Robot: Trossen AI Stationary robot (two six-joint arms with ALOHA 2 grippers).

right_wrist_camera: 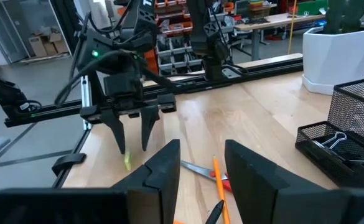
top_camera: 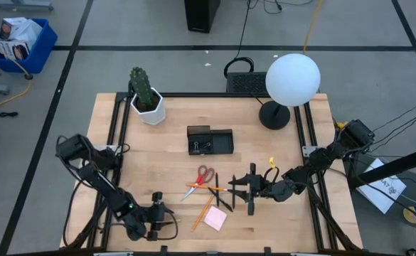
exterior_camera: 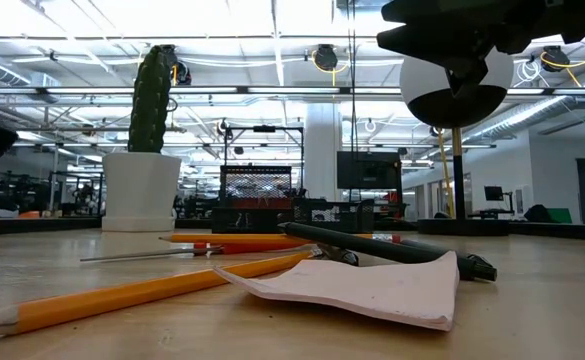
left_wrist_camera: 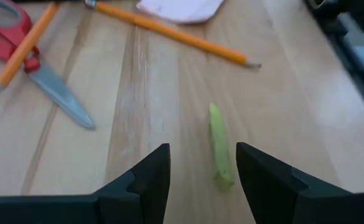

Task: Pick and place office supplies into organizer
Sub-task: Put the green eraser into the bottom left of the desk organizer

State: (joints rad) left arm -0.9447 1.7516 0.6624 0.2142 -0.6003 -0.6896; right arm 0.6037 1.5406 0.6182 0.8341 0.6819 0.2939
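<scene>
The black mesh organizer point(top_camera: 210, 140) stands mid-table with black clips point(right_wrist_camera: 331, 140) in one compartment. The red-handled scissors point(top_camera: 199, 181), orange pencils point(top_camera: 206, 208), black pens point(top_camera: 223, 193) and pink sticky-note pad point(top_camera: 215, 218) lie flat on the wood nearer the front edge. My left gripper point(top_camera: 156, 201) is open and points down at the table left of them. A small green stick point(left_wrist_camera: 219, 146) lies between its fingertips, apart from both. My right gripper point(top_camera: 235, 190) is open and hovers above the pens, well clear of them in the low view point(exterior_camera: 452, 30).
A white hexagonal pot with a cactus point(top_camera: 147, 99) stands at the far left of the table. A lamp with a white globe point(top_camera: 291, 80) stands at the far right. Bare wood lies between the organizer and the loose supplies.
</scene>
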